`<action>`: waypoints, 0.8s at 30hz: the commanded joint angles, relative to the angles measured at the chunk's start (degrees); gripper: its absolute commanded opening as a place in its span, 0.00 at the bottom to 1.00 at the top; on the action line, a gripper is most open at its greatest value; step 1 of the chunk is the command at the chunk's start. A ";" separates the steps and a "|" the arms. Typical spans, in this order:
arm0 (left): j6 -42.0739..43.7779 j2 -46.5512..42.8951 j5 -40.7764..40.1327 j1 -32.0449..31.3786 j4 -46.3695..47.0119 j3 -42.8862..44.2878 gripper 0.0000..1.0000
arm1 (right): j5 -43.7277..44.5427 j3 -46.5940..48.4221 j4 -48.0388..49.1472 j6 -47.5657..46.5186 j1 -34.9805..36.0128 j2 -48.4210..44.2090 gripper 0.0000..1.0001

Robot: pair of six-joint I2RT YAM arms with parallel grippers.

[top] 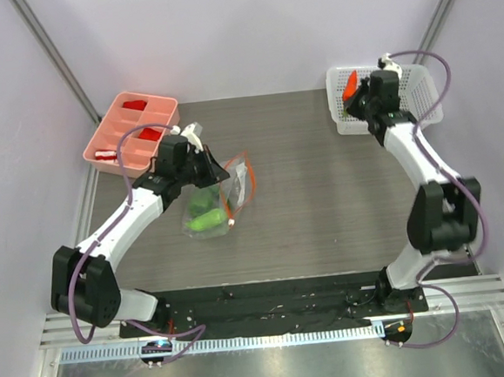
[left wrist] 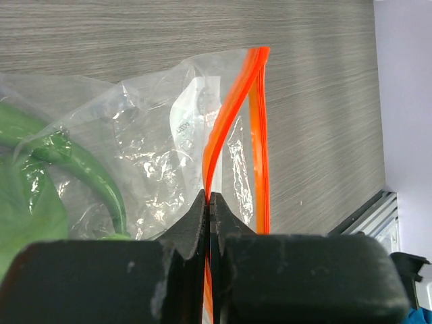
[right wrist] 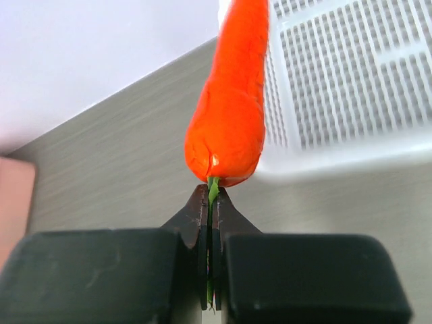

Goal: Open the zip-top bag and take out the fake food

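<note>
The clear zip-top bag (top: 216, 203) lies left of the table's middle, its orange-red zip strip (left wrist: 233, 115) parted. Green fake food (top: 205, 218) sits inside; a dark green chili (left wrist: 88, 172) shows through the plastic. My left gripper (top: 209, 169) is shut on one side of the zip strip (left wrist: 210, 197). My right gripper (top: 356, 100) is shut on the green stem of the orange-red carrot (right wrist: 229, 101) and holds it over the near left corner of the white mesh basket (top: 419, 97). The carrot also shows in the top view (top: 349, 86).
A pink divided tray (top: 108, 139) with small red blocks (top: 134, 104) stands at the back left. The mesh basket (right wrist: 351, 81) is at the back right. Pale lavender walls close the table on three sides.
</note>
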 commanded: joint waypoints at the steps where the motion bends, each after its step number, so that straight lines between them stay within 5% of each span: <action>1: -0.07 -2.27 1.36 0.22 2.16 1.18 0.00 | -5.61 16.53 4.13 -8.29 -3.95 14.52 0.01; 8: -0.86 -2.27 2.59 0.22 3.30 0.57 0.00 | -14.77 39.04 -5.88 -13.39 -7.75 33.70 0.01; 13: -1.82 -1.48 4.08 0.22 4.00 0.48 0.00 | -15.81 40.55 -6.51 -17.51 -8.28 37.04 0.07; 15: -1.83 -1.66 4.00 0.22 4.09 0.56 0.00 | -15.39 43.09 -9.32 -18.31 -8.28 38.97 0.14; 19: -1.56 -2.10 3.56 0.49 4.09 0.48 0.00 | -13.72 44.42 -12.66 -18.67 -8.28 39.60 0.59; 24: -1.39 -1.92 3.56 0.75 3.92 0.48 0.00 | -9.50 43.19 -15.56 -16.12 -8.28 36.35 0.72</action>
